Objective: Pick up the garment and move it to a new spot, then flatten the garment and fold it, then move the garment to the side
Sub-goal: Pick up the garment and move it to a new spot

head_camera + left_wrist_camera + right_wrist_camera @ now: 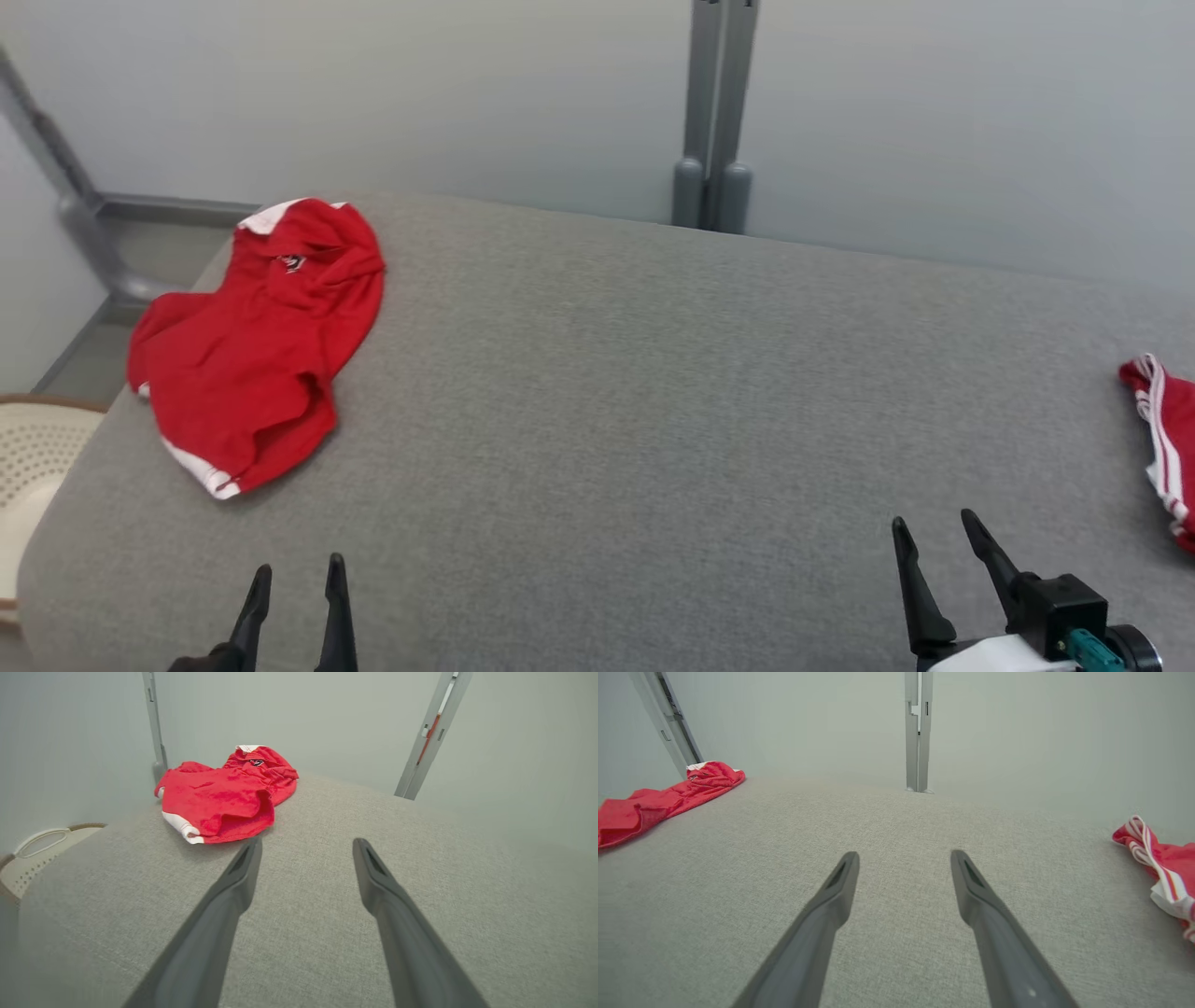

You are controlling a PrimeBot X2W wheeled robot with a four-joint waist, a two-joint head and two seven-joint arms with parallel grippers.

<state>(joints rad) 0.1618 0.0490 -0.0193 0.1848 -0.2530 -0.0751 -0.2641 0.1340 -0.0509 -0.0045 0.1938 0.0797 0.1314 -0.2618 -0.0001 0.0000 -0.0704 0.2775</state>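
- The left gripper (300,563) hangs at the near left edge with its fingers spread wide and nothing between them; the left wrist view shows bare fabric under both fingers
- The right gripper (934,518) sits at the near right, jaws likewise apart and empty; it touches no cloth
- Both hover over a grey padded surface (607,420) whose middle has no clothing on it
- A red garment (252,373) with white trim lies at the far left corner, well apart from both grippers; it is bunched and doubled over loosely rather than laid flat, with one hem turned up toward the near side
- A striped garment (1167,439), red with white bands, lies crumpled at the right edge, partly cut off by the frame; it is nearer the right gripper, though not touching it
- A pale basket (33,457) stands beyond the left edge
- Which piece is the one in hand I cannot tell: if the red garment, it already lies off to the side, but its fold looks rough; if the striped garment, every step is left, namely pick up, move, flatten, fold and set aside
- Either way, no grasp is under way now
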